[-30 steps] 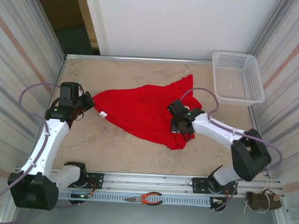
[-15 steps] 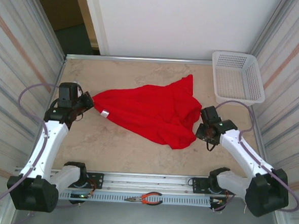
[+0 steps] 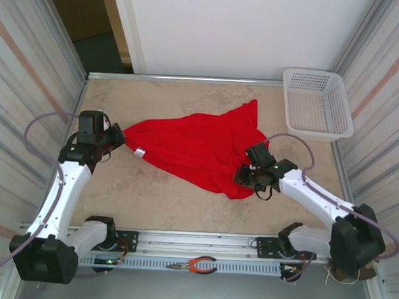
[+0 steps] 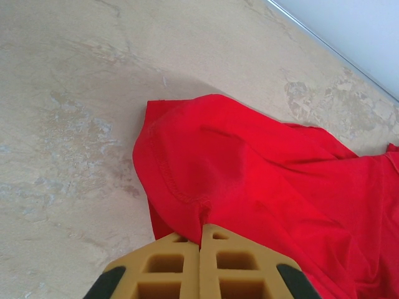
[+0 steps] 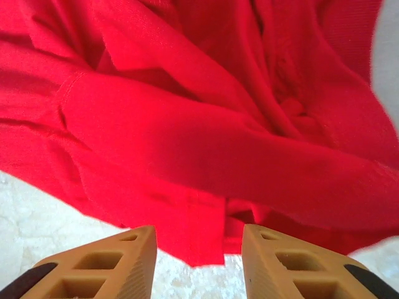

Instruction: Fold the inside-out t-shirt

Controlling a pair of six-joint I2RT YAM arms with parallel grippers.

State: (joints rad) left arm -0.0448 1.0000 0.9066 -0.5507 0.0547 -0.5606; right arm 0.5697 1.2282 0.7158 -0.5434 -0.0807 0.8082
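Right end effector (image 5: 198, 240) back at t-shirt (image 3: 186, 145) hem, jaws apart — seemingly ungripped

One red t-shirt (image 3: 193, 146) lies at frame centre, bearing one small pale tag (image 3: 140, 151). One white basket (image 3: 319, 134) sits at upper right. One pair of red-handled pliers (image 3: 194, 264) lies at bottom centre. There are two arms, the left arm (image 3: 65, 189) and the right arm (image 3: 312, 195), and two grippers, the left gripper (image 4: 201, 233) and the right gripper (image 5: 198, 240), each with two fingers.

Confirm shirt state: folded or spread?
Spread, not folded: the t-shirt lies rumpled across the table, right end bunched, no neat folds.
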